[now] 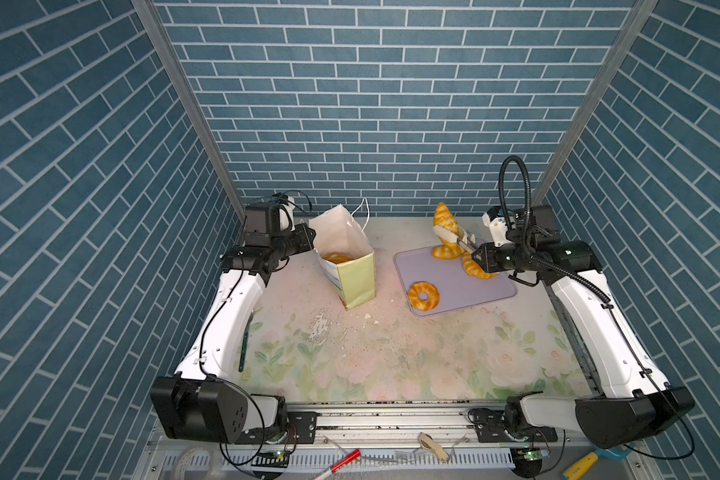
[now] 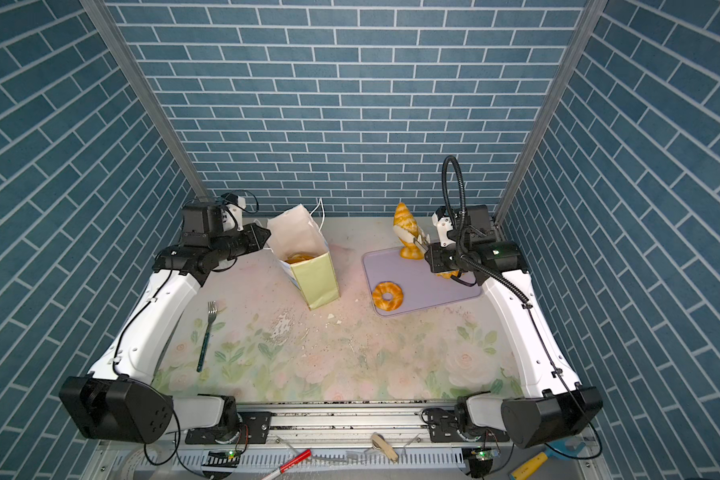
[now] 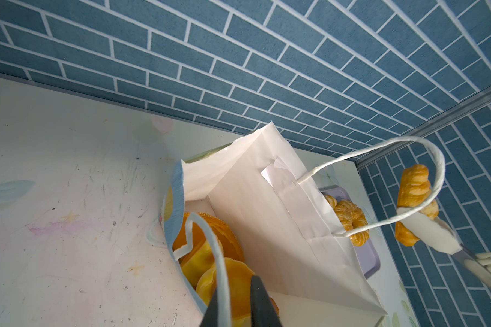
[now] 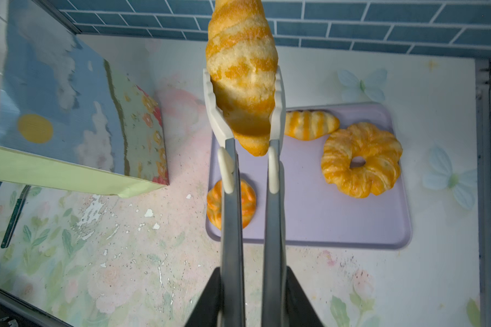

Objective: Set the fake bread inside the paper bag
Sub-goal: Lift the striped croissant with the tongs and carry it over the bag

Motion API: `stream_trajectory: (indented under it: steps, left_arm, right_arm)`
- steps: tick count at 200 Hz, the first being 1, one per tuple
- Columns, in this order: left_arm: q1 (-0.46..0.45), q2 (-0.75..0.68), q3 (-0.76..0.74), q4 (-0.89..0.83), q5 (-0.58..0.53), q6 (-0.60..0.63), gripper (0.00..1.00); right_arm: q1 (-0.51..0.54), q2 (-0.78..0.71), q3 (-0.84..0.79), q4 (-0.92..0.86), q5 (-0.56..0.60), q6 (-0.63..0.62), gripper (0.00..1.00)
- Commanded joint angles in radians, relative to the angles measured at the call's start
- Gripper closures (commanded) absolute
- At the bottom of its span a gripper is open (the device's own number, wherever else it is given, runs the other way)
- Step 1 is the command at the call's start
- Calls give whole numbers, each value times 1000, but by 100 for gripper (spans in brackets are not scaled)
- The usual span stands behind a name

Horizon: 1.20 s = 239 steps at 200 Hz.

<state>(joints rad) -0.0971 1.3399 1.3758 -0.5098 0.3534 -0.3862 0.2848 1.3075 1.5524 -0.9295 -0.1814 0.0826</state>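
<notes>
The paper bag (image 1: 355, 277) stands left of centre on the desk (image 1: 391, 353), with pastries (image 3: 233, 271) inside. The croissant (image 4: 243, 76), held above the tray (image 4: 323, 223), should cross leftward, clear the rim and drop tip-first. The left pincer (image 3: 236, 304) is nearly shut, with the bag's cord handle (image 3: 219, 254) between its fingers, not yet gripped. The right pincer (image 4: 251, 300) clamps the tongs (image 4: 230, 226), which grip the croissant.

Matt paper bag (image 1: 356, 278) — glossy doughnut (image 4: 360, 138)

Right tool (image 1: 476, 254) holds tongs (image 1: 459, 240) gripping an upright croissant (image 1: 444, 217).
</notes>
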Motion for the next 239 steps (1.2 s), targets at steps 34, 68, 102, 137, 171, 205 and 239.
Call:
stream_trajectory:
  steps: [34,68,102,137,171,205,239]
  left_arm:
    - [-7,-20,-9,7,0,6,83]
    - [-7,-21,-9,7,-4,7,83]
    - [-7,-33,-15,6,-8,10,83]
    - [-7,-48,-39,10,-12,4,83]
    - [-6,-68,-58,13,-17,0,84]
    - [-7,-67,-67,11,-22,2,85]
    - [-7,-67,-67,14,-22,2,85]
  right_arm:
    - [143,-6,135,249,-58,-144,76]
    - [239,49,216,288,-76,-218,77]
    - [326,100,226,368,-153,-238,76]
    - [409,193,284,324,-162,-270,76]
    - [465,244,274,320,-159,-259,76]
    - [479,288,264,303,-121,-241,76]
    - [481,327,273,261,-72,-234,75]
